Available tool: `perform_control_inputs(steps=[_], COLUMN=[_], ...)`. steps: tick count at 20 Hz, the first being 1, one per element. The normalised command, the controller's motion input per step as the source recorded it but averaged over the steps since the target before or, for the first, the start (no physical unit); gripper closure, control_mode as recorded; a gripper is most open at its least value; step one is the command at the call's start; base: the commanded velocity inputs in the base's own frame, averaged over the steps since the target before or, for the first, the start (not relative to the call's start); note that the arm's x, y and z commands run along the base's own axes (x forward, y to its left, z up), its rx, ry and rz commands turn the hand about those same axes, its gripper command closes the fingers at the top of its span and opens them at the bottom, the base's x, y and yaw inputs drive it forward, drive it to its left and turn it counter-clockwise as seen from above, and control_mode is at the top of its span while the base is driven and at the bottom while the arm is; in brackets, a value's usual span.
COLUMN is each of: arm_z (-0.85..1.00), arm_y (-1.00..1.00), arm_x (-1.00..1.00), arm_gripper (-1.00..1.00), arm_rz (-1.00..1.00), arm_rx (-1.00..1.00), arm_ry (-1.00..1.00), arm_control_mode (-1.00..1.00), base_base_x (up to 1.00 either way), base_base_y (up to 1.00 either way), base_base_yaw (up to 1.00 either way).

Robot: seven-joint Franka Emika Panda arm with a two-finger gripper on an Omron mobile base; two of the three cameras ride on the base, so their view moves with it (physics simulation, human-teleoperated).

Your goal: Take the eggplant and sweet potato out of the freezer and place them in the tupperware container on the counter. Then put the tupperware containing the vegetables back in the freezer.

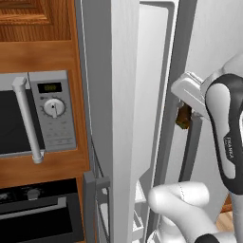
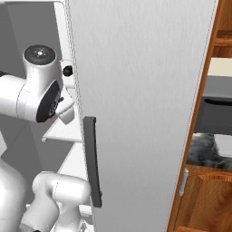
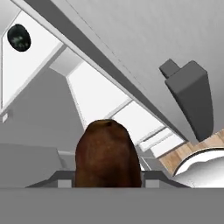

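Note:
My gripper [image 1: 183,118] is shut on the sweet potato [image 1: 183,116], a small brown rough lump held in front of the freezer's [image 1: 153,85] open compartment. In the hand view the sweet potato [image 3: 107,153] stands between the fingers of my gripper [image 3: 107,180] and hides their tips. The eggplant [image 3: 19,38], glossy and near-black, lies on a white freezer shelf [image 3: 33,57] at the upper left. The freezer door [image 1: 121,118] stands open, seen edge-on. At the far right, the edge of the whitish tupperware container [image 2: 224,144] rests on the dark marbled counter [image 2: 201,154].
A silver microwave [image 1: 47,114] and a dark oven [image 1: 33,213] sit in wooden cabinetry left of the freezer door. The closed fridge door [image 2: 145,104] with its dark bar handle [image 2: 92,161] stands right of my arm. A grey toaster oven [image 2: 217,113] sits on the counter.

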Motion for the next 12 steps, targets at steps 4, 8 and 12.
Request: perform_control_inputs(steps=[4, 8, 12], arm_z=[0.00, -0.02, 0.00], arm_y=[-0.16, -0.06, -0.17], arm_x=[-0.40, -0.55, -0.42], arm_gripper=[1.00, 1.00, 1.00], arm_rz=[0.11, 0.01, 0.00], arm_rx=[-0.17, -0.16, -0.11], arm_ry=[-0.05, -0.04, -0.03], arm_control_mode=[-1.00, -1.00, 1.00], base_base_x=[0.00, 0.00, -0.13], base_base_y=[0.00, 0.00, -0.08], base_base_yaw=[0.00, 0.00, 0.00])
